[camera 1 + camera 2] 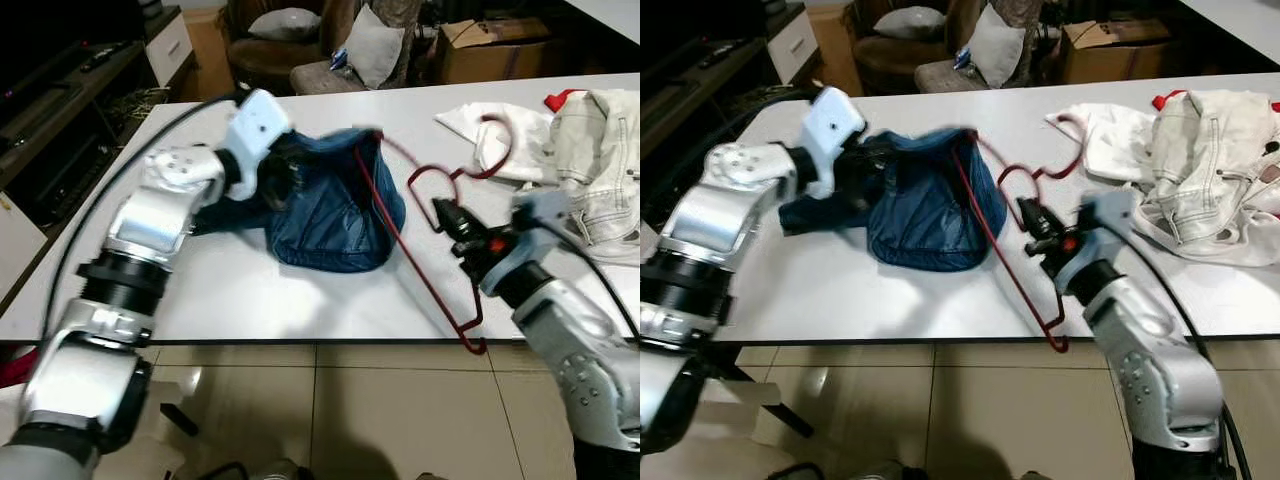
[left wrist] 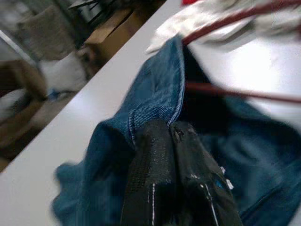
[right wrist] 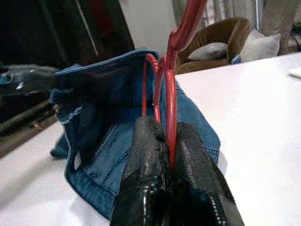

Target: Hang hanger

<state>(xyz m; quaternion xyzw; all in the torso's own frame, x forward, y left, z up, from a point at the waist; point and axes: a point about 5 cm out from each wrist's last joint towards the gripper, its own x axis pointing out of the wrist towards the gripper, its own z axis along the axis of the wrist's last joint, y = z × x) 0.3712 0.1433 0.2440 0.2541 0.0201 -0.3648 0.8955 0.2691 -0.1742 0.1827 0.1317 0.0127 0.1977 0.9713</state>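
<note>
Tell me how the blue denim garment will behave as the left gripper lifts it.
Probably floppy: the blue denim garment sags in folds from where the left gripper pinches its hem. Likely fairly heavy for cloth, being thick stitched denim. It may drag on the red hanger threaded inside it, which the right gripper holds.

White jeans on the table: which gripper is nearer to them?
Right. The right gripper, shut on the red hanger, sits just beside the white jeans; the left gripper grips the blue denim garment further away.
</note>
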